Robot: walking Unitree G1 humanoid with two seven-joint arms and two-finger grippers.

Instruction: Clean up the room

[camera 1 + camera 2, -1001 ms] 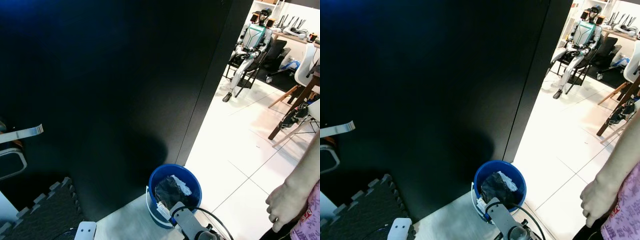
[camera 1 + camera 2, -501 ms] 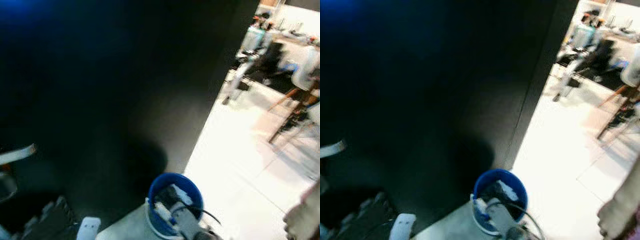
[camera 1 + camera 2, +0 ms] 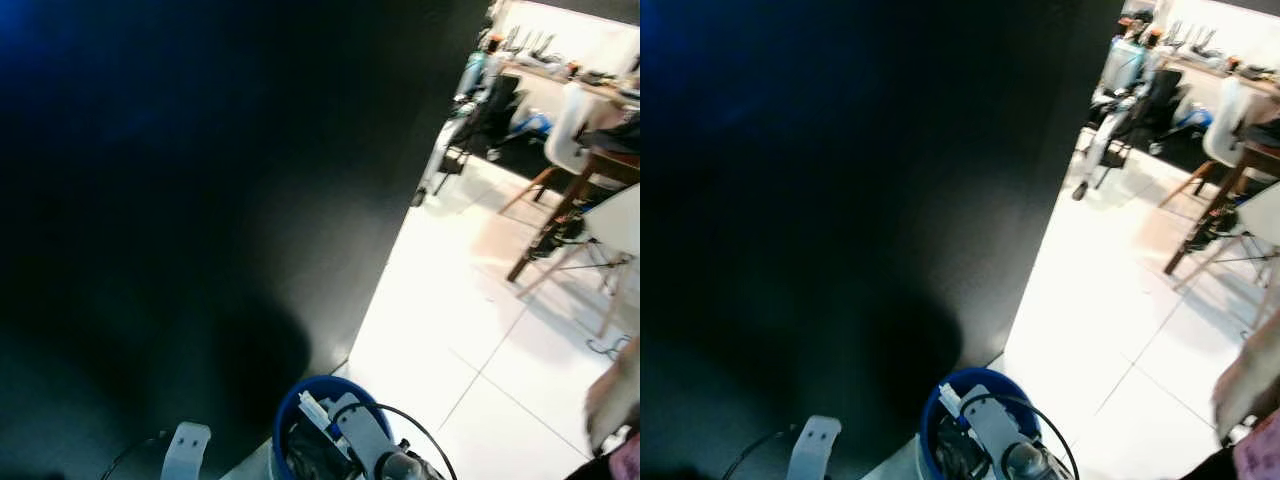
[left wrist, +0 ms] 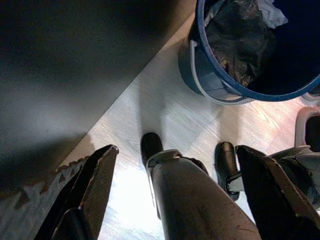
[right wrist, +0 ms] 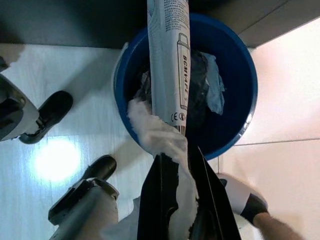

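Note:
A blue bucket (image 5: 245,100) stands on the pale floor by the black wall, holding a black bag (image 5: 197,107) and crumpled paper. My right gripper (image 5: 180,160) hangs right above it, shut on a long white printed tube (image 5: 169,60) and a wad of white tissue (image 5: 160,137); the tube reaches across the bucket's opening. In the left eye view the bucket (image 3: 290,405) sits at the bottom edge with my right arm (image 3: 365,450) over it. My left gripper (image 4: 176,150) is open with nothing in it, over my own legs beside the bucket (image 4: 210,85).
A tall black wall (image 3: 200,200) takes up the left and middle. White tiled floor (image 3: 450,310) opens to the right towards chairs and a wooden table (image 3: 585,170). A person's hand (image 3: 612,395) is at the right edge. My feet (image 4: 151,145) stand by the bucket.
The camera has swung and dipped, so the bucket now lies at the picture's bottom edge. My right arm has come over the bucket's opening. The person's hand has drawn back to the right edge.

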